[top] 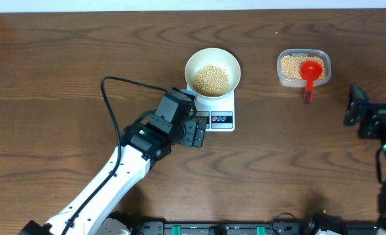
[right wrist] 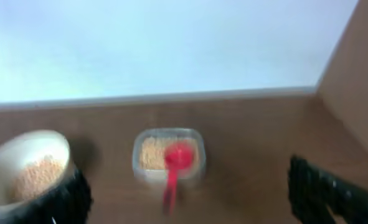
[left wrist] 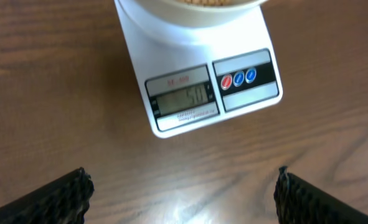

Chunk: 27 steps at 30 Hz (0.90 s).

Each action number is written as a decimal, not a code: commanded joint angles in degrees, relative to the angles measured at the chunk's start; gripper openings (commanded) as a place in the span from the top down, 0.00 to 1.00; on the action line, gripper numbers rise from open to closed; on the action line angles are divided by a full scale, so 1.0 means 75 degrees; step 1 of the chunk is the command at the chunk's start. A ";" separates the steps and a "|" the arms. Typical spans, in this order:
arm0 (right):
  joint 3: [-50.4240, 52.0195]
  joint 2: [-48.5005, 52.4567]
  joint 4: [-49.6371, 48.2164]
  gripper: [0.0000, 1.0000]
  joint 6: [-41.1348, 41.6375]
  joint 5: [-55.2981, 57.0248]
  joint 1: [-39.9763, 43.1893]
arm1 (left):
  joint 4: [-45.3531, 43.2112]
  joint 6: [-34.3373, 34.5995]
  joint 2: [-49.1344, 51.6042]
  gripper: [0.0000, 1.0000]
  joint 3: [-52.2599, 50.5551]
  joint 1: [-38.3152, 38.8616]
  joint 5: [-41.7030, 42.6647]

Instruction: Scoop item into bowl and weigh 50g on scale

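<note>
small round tan-yellow beans [top: 211, 79] lie in the plain white round bowl [top: 194, 60] on the white rectangular digital scale [left wrist: 252, 99], at 12 o'clock from my left gripper [left wrist: 182, 190]. its display [left wrist: 182, 98] seems to read 50, so i judge the weighing done. my left jaws and those of my right gripper [right wrist: 187, 196] gape empty. the red plastic scoop [top: 311, 70] rests in the clear tub [top: 285, 77], 3 o'clock of the bowl.

One bowl [top: 212, 56], one scale [top: 222, 119], one tub [top: 279, 68], one red scoop [top: 311, 70].

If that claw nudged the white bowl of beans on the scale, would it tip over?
It would probably slide rather than tip: the round white bowl looks wide and low, weighted by small tan beans. It overhangs the small white scale, so a hard push might slide it off. Spilled beans would likely roll.
</note>
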<state>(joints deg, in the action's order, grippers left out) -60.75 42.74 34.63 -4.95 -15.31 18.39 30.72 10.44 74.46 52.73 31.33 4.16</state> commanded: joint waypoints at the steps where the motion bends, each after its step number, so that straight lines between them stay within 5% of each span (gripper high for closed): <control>1: 0.1734 -0.0912 -0.1413 0.01 -0.0032 -0.0117 -0.0224 | 0.0009 -0.0073 -0.0105 0.05 0.0006 -0.0009 -0.0041; 12: 0.6207 -0.3404 -0.5170 0.01 0.0227 -0.0230 -0.0711 | 0.0009 -0.0076 -0.0105 0.05 0.0006 -0.0009 -0.0041; 27: 0.8064 -0.5117 -0.5557 0.01 0.0221 -0.0146 -0.1026 | 0.0012 -0.0076 -0.0105 0.05 0.0006 -0.0009 -0.0041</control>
<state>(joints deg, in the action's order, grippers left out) -1.63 6.00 -7.64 -3.97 -16.88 11.25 30.68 10.44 74.46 52.73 31.33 4.19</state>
